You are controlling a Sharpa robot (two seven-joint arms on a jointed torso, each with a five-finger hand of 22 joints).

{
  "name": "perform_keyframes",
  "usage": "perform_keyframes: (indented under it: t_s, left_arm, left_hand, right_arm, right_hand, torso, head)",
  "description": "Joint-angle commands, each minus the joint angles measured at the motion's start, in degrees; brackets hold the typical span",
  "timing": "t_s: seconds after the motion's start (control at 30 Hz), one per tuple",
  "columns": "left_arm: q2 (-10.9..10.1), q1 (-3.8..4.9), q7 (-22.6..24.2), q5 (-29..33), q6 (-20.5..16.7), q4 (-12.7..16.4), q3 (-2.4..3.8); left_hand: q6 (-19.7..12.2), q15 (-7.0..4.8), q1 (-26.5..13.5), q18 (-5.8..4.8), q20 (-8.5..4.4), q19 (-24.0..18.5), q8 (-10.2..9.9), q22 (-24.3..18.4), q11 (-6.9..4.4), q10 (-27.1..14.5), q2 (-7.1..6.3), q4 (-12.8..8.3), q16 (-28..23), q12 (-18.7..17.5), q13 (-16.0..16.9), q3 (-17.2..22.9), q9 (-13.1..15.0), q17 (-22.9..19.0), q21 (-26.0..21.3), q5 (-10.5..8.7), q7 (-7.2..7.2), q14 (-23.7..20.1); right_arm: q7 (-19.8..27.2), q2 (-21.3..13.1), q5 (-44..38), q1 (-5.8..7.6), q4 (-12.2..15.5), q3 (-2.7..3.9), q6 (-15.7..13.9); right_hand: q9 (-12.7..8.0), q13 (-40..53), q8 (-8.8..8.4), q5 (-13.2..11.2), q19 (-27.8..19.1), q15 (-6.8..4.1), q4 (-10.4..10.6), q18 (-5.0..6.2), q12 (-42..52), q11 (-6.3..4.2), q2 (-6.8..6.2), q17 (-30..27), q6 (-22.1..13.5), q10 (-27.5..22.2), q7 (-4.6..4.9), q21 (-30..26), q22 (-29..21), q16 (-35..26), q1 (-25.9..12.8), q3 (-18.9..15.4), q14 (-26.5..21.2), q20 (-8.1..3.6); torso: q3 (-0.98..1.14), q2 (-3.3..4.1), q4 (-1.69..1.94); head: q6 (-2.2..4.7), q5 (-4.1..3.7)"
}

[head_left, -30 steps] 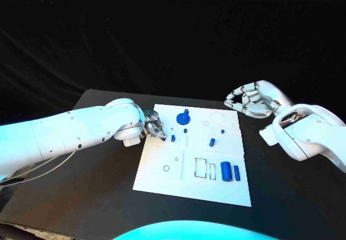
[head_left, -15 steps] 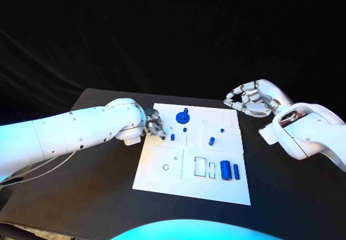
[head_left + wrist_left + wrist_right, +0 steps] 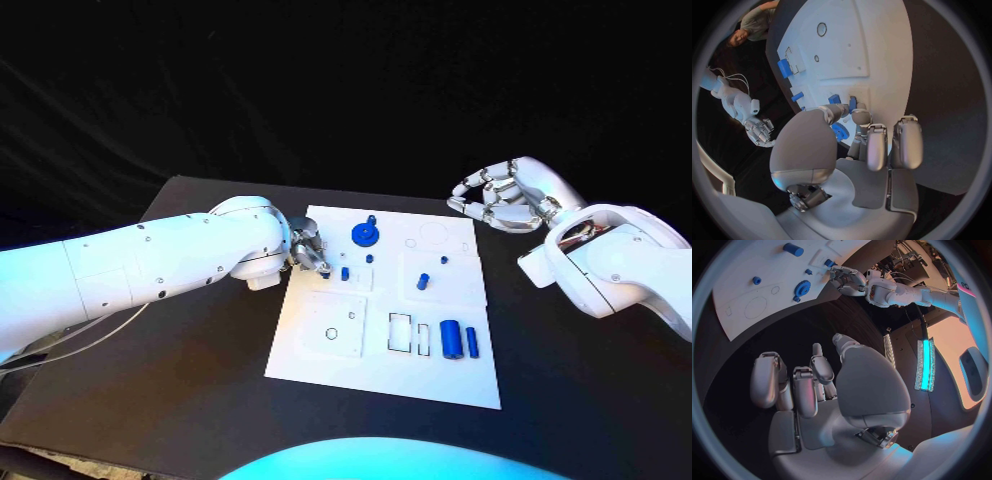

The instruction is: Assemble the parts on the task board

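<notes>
The white task board lies in the middle of the black table. My left hand is held at the board's left edge, fingertips down beside two small blue pegs near that edge. Whether they pinch a peg is not plain. Just beyond the fingers stands a blue gear. A blue peg sits mid-board; a thick blue cylinder and a thin blue bar lie toward the near right. My right hand hovers above the board's far right corner, fingers loosely bent, holding nothing.
Rectangular and round recesses mark the board's near half. Bare black table surrounds the board on all sides. In the right wrist view, the board, the gear and my left hand lie ahead of the right hand.
</notes>
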Motion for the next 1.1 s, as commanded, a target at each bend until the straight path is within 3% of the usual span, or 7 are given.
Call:
perform_keyframes:
  t_s: [0.03, 0.23, 0.43, 1.1]
  left_arm:
    - [0.0, -0.21, -1.0, -0.5, 1.8, 0.2, -0.11]
    - [0.1, -0.21, -1.3, -0.5, 2.4, 0.2, -0.12]
    - [0.2, -0.21, -1.6, -0.5, 2.5, 0.0, -0.12]
    - [0.4, -0.2, -2.0, -0.5, 3.2, -0.3, -0.12]
  left_hand:
    - [0.3, -0.45, -0.5, -0.84, -0.05, 0.4, 0.3, 3.0, -0.06, 0.5, -0.16, -6.0, 0.4, 0.4, 0.1, 6.0, 0.2, 9.1, 0.2, -0.38, -0.73, 4.4]
    - [0.5, -0.66, -2.2, -0.89, -0.1, 0.6, 0.7, 3.2, -0.31, 0.7, -0.95, -5.2, 0.4, 0.5, 0.2, 5.4, 0.2, 9.3, 0.3, -0.48, -1.09, 4.5]
    - [1.4, -0.83, -5.7, -0.97, -0.2, 0.9, 0.7, 3.5, -0.49, 1.0, -1.26, -2.3, 0.6, 1.0, 0.5, 2.0, -0.4, 9.5, 0.4, -0.6, -1.31, 4.5]
    - [2.2, -0.9, -7.4, -1.09, -0.32, 1.3, 0.6, 4.0, -0.56, 1.3, -1.64, 0.5, 0.9, 1.6, 1.3, -3.2, -1.2, 10.1, 0.6, -0.51, -1.38, 4.7]
  right_arm:
    - [0.4, 0.0, -0.7, -0.04, 0.0, 0.0, 0.7]
    - [0.4, 0.0, -0.7, -0.04, 0.0, 0.0, 0.7]
    - [0.4, 0.0, -0.7, -0.05, 0.0, 0.0, 0.6]
    - [0.5, -0.2, -0.7, -0.05, 0.1, 0.0, 0.5]
  right_hand:
    - [0.1, 0.0, 0.24, 0.3, -0.3, -0.22, 0.0, 0.57, -0.1, -0.05, -0.01, 7.7, -0.3, -0.3, 0.05, -0.3, 6.3, -0.3, -0.5, 0.3, 4.2, -0.13]
    - [0.1, 0.0, 0.24, 0.3, -0.3, -0.22, 0.0, 0.57, -0.1, -0.05, -0.01, 7.7, -0.3, -0.3, 0.05, -0.3, 6.3, -0.3, -0.5, 0.3, 4.2, -0.13]
    - [0.1, 0.0, 0.24, 0.3, -0.3, -0.22, 0.0, 0.57, -0.1, -0.05, -0.01, 7.7, -0.3, -0.3, 0.05, -0.3, 6.3, -0.3, -0.5, 0.3, 4.2, -0.13]
    - [0.2, 0.0, 0.44, 0.3, -0.3, -0.24, 0.0, 0.6, -0.1, -0.07, -0.06, 7.7, -0.4, -0.3, 0.03, -0.5, 6.2, -0.3, -0.7, 0.3, 4.2, -0.15]
  torso:
    - [0.02, 0.0, 0.03]
    - [0.03, 0.0, -0.02]
    - [0.08, 0.0, -0.06]
    - [0.03, -0.05, -0.06]
  head:
    - [0.0, -0.02]
    - [-0.03, 0.0]
    - [0.02, -0.06]
    - [0.07, -0.14]
